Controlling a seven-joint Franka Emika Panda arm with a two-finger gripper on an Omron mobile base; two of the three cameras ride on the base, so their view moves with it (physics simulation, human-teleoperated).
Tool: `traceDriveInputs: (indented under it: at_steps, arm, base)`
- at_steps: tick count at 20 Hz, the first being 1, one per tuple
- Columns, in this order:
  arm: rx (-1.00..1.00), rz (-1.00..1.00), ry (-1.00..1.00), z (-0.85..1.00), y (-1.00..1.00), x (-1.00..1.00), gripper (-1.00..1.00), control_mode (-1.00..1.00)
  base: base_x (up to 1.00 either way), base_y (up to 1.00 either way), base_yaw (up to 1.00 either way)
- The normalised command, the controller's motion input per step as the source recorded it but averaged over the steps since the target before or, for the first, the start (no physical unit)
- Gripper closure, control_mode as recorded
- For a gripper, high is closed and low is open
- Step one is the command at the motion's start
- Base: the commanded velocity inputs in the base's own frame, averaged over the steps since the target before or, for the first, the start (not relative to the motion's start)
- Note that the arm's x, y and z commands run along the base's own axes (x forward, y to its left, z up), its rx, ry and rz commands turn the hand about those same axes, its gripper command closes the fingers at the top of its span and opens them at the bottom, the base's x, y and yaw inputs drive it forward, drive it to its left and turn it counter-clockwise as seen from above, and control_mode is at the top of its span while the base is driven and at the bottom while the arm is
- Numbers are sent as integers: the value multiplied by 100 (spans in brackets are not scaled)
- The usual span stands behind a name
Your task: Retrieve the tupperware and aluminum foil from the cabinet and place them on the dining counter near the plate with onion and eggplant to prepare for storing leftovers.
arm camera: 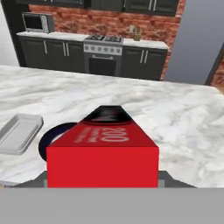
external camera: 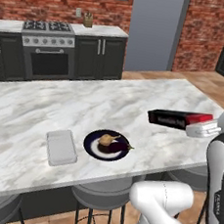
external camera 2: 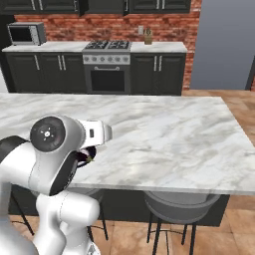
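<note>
Clamped on the red end of the foil [external camera: 179, 119], my gripper [external camera: 196, 128] holds the long box level above the counter [external camera: 135, 102], off its surface. From the left base camera the black length of the box points away from my hand toward the plate [external camera: 106, 145]. The box hangs beyond the plate, on the side away from the tupperware [external camera: 60, 147], and well apart from both.

The plate rests on the counter near the edge with the stools [external camera: 99, 194]. On it lies the onion [external camera: 106, 139], with the eggplant [external camera: 119, 146] touching it on the side toward my hand. The tupperware sits flat just beside the plate, not touching it.

Through my hand camera the box's red end [arm camera: 103, 166] faces me, pale lettering running along the top toward the black far part. Past the box the plate's dark rim [arm camera: 54, 135] peeks out, and the tupperware [arm camera: 19, 133] lies beside that rim.

From the right base camera my own arm covers most of the plate; a sliver of eggplant [external camera 2: 89, 158] shows beside it.
</note>
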Motion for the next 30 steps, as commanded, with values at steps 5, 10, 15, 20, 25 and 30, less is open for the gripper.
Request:
traceDriveInputs:
  at_steps: [5,10,15,20,25,30]
  arm:
    - [0,12,-2,-98,15,26,100,-100]
    - [0,9,-13,-82,1,23,100,-100]
    - [0,-2,-27,-54,0,32,100,-100]
    - [0,-14,-25,-53,0,47,100,-100]
    - [0,-1,1,-59,2,66,100,-100]
    - [0,0,5,-68,1,70,100,-100]
  base:
    - [0,0,0]
    - [0,0,0]
    - [0,0,0]
    - [0,0,0]
    - [0,0,0]
    - [0,0,0]
